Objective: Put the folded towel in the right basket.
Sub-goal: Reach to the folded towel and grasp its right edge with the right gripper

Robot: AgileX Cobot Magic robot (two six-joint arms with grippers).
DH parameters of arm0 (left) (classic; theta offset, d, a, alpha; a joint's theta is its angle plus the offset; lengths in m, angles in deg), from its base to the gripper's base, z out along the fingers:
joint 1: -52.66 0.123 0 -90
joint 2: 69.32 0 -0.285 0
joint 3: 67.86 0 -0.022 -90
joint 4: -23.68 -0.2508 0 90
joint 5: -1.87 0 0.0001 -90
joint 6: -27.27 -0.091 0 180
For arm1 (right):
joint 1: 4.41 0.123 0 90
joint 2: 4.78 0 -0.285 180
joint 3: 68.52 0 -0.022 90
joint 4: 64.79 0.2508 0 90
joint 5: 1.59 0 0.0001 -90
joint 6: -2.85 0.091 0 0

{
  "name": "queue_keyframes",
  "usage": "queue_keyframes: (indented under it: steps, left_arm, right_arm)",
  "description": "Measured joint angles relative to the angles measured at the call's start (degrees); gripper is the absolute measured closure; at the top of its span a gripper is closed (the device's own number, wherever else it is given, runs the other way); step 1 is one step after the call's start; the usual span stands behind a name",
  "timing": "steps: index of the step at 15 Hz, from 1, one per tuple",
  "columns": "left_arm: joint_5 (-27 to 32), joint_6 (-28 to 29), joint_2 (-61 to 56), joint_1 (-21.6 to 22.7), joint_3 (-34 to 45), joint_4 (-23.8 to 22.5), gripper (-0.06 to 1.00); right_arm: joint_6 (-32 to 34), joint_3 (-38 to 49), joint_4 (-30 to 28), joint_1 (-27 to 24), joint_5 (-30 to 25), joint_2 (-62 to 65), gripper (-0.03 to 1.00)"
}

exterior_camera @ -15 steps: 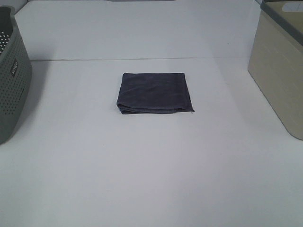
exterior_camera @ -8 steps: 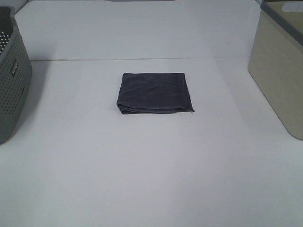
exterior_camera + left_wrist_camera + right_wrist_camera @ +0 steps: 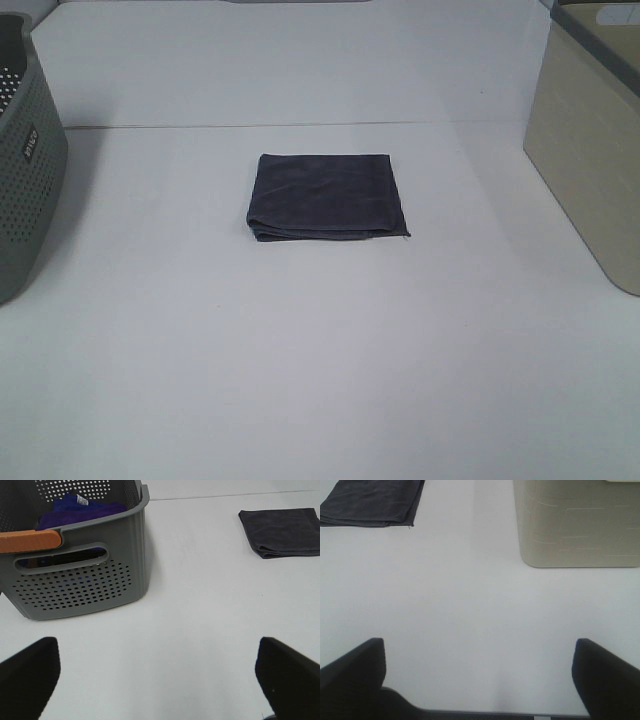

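Note:
The folded dark grey towel [image 3: 326, 195] lies flat on the white table near its middle; it also shows in the left wrist view [image 3: 282, 531] and the right wrist view [image 3: 372, 502]. The beige right basket [image 3: 593, 150] stands at the right edge, and shows in the right wrist view [image 3: 577, 522]. Neither arm appears in the exterior high view. My left gripper [image 3: 160, 680] is open and empty, far from the towel. My right gripper [image 3: 480, 677] is open and empty, between towel and basket but short of both.
A grey perforated basket [image 3: 25, 160] stands at the left edge; in the left wrist view [image 3: 75, 575] it has an orange handle and holds a purple cloth [image 3: 80, 510]. The white table [image 3: 320, 350] spreads between the baskets.

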Motion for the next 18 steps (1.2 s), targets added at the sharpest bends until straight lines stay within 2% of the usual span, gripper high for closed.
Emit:
queue_keyframes:
  steps: [13,15,18]
  left_arm:
    - [0.0,0.0,0.0,0.0,0.0,0.0,-0.04]
    - [0.0,0.0,0.0,0.0,0.0,0.0,-0.04]
    - [0.0,0.0,0.0,0.0,0.0,0.0,-0.04]
  right_arm:
    - [-0.4,-1.3,-0.3,0.0,-0.2,-0.9,0.0]
    - [0.7,-9.6,-0.8,0.0,-2.2,-11.6,0.0]
    - [2.1,-28.0,-0.8,0.0,-6.3,-36.8,0.0]
